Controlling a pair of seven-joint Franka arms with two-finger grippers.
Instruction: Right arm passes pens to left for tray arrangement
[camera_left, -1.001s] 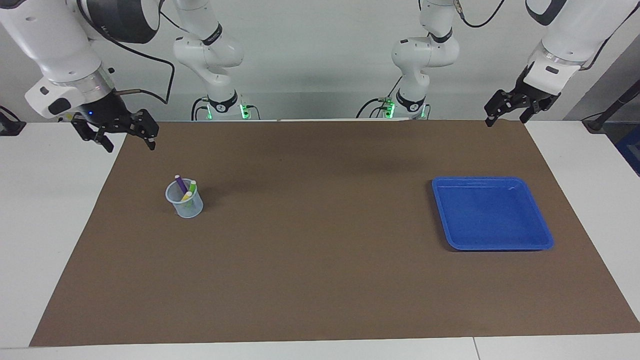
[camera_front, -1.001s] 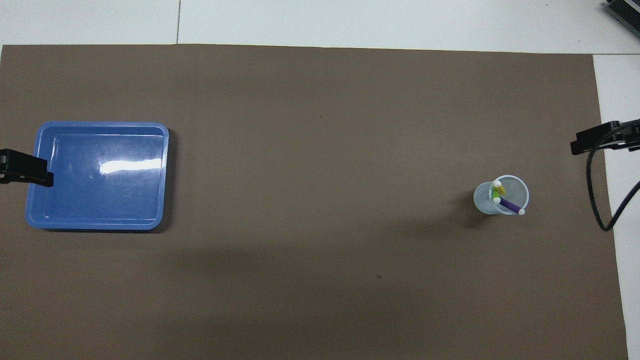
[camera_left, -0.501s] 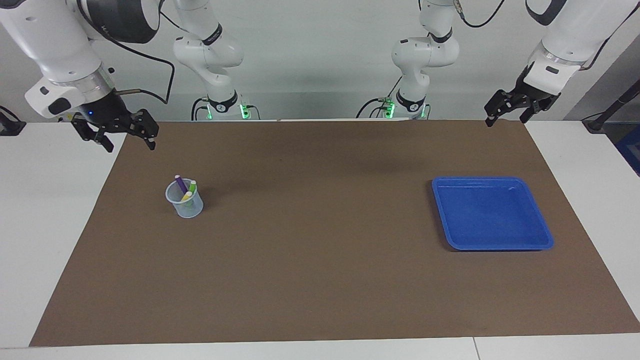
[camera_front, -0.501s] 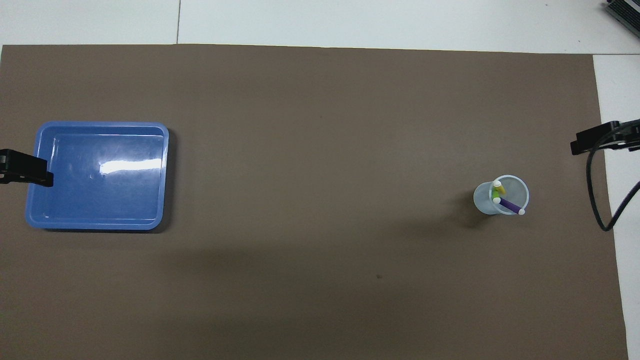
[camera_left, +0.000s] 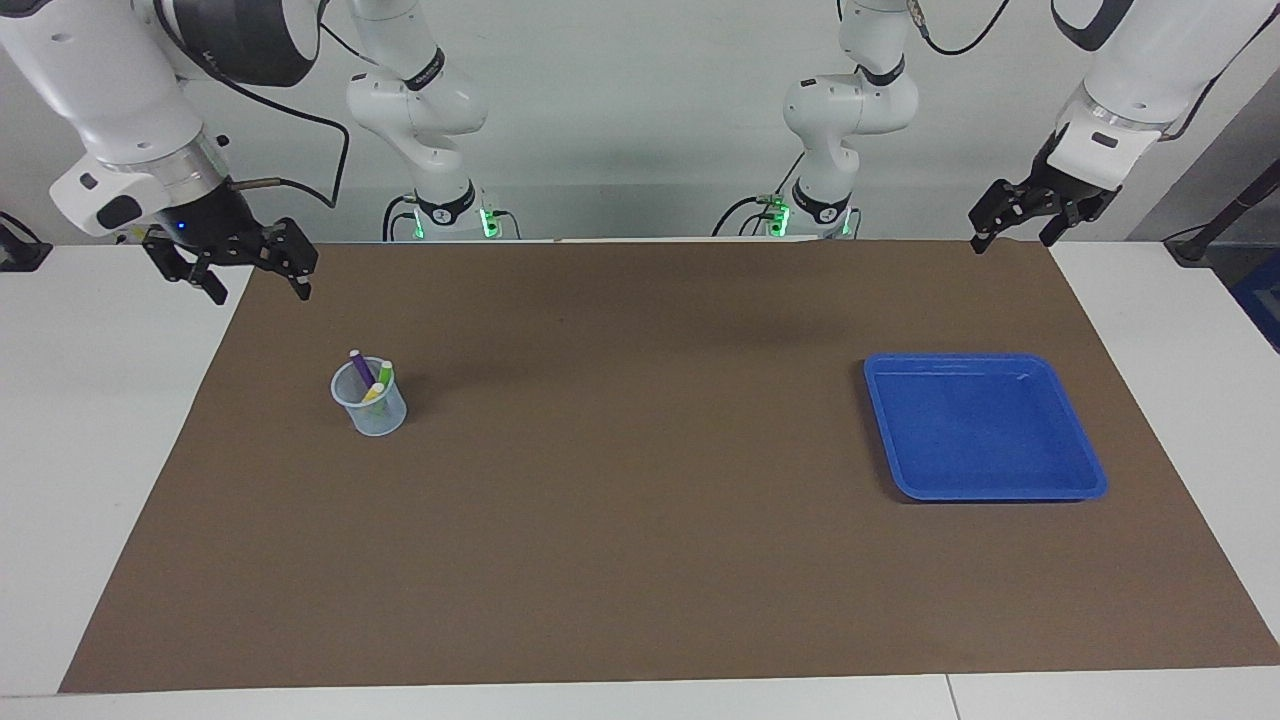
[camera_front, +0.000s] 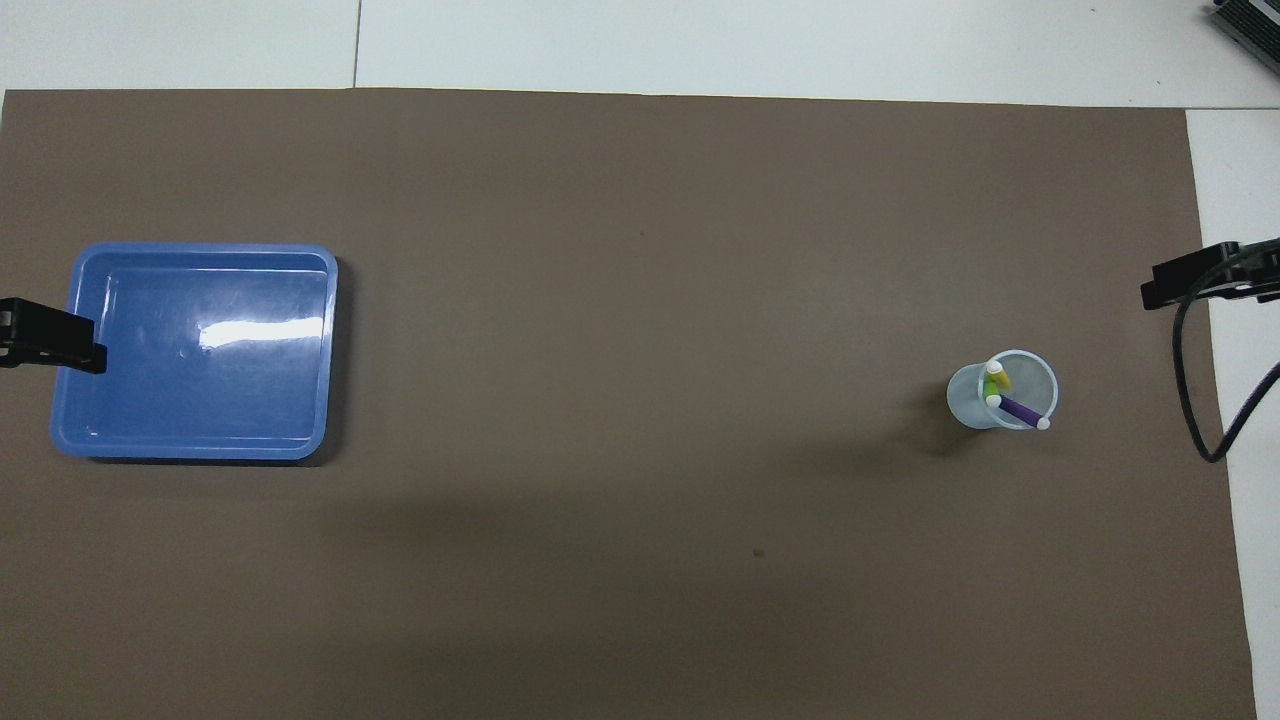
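Overhead view cuts off both grippers at its edges; pens (camera_left: 371, 380) lower halves hidden inside cup (camera_left: 371, 412); yellow pen mostly covered.

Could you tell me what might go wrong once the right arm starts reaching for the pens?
The three pens stand crossed and leaning in a light cup; the open right gripper could tip the cup or snag two pens. The tray is distant, so a loose handover to the left gripper risks a drop.

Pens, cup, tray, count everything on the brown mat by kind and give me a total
Pens: 3, purple pen, green pen, yellow pen, all in the cup
Cup: 1
Tray: 1
Total: 5
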